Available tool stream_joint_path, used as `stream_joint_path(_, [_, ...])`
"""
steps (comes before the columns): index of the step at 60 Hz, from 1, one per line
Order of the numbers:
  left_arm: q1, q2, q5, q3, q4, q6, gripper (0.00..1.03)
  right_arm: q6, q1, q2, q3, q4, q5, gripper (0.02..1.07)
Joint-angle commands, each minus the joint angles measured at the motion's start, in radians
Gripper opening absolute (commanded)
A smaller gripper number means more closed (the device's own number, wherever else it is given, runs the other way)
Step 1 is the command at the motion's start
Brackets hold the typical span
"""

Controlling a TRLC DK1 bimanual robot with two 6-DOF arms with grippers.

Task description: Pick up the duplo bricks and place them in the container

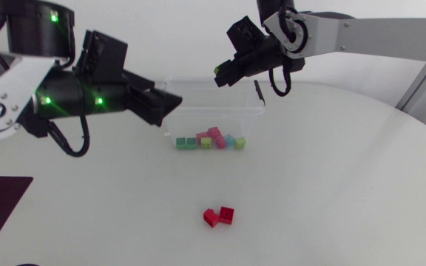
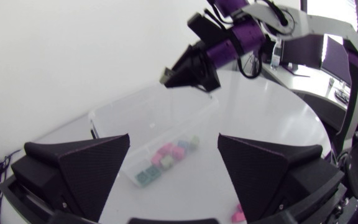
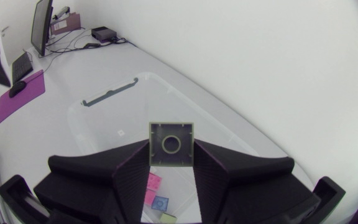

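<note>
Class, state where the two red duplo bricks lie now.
In the head view the two red duplo bricks lie together centrally on the white table, outside and apart from the clear plastic container.

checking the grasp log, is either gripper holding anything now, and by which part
The right gripper is shut on a greenish duplo brick, gripped by two opposite side walls. The left gripper is open and empty.

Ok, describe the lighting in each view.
Head view: bright, even light; the container nearly melts into the white table, the red bricks throw little shadow. Left wrist view: fisheye bows the table edge, left claw a dark silhouette. Right wrist view: right claw dark, its held brick evenly lit.
</note>
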Motion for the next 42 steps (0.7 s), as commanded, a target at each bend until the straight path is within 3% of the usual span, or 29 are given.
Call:
stream_joint_path(1, [0.007,-0.029,-0.003,-0.097,-0.04,0.047,0.99,0.026,0.01,0.071,0.064,-0.025,0.008,0.3])
stream_joint_path(7, [0.005,-0.043,0.001,-0.17,-0.053,0.079,0.99,0.032,0.013,0.119,0.104,-0.039,0.009,0.34])
stream_joint_path(8, [0.005,-0.043,0.001,-0.175,-0.054,0.081,0.99,0.034,0.013,0.123,0.107,-0.039,0.014,0.4])
stream_joint_path(9, [-0.002,-0.043,0.007,-0.198,-0.065,0.099,0.99,0.034,0.016,0.133,0.112,-0.039,0.022,0.54])
stream_joint_path(13, [-0.012,-0.038,0.009,-0.226,-0.066,0.118,0.99,0.034,0.016,0.134,0.11,-0.039,0.025,0.77])
stream_joint_path(17, [-0.035,-0.02,0.021,-0.256,-0.066,0.144,0.99,0.034,0.013,0.11,0.08,-0.039,0.025,0.92])
stream_joint_path(33, [-0.165,0.144,0.035,-0.318,-0.026,0.204,0.99,0.014,-0.047,-0.171,-0.196,0.031,-0.007,0.95])
stream_joint_path(42, [-0.206,0.281,0.032,-0.278,0.02,0.194,0.99,-0.011,-0.065,-0.412,-0.436,0.053,-0.014,0.95])
